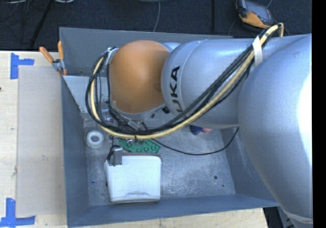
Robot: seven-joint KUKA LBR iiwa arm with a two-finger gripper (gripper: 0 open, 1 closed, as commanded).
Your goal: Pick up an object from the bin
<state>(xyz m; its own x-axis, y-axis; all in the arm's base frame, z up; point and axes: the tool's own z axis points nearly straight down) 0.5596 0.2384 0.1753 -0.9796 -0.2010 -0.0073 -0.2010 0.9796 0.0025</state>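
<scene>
My gripper reaches down from under the orange wrist cover at the bin's left side. Its dark tip is at the top left corner of a white rectangular block lying flat near the front wall. Whether the tip touches the block is not clear. A flat green piece with holes lies just behind the block, partly under the gripper. A small white tape roll lies to the gripper's left on the bin floor.
A small blue thing with a red end peeks out from under the arm near the bin's middle. The arm and its cables cover the back and right of the bin. Bare grey floor shows at the front right.
</scene>
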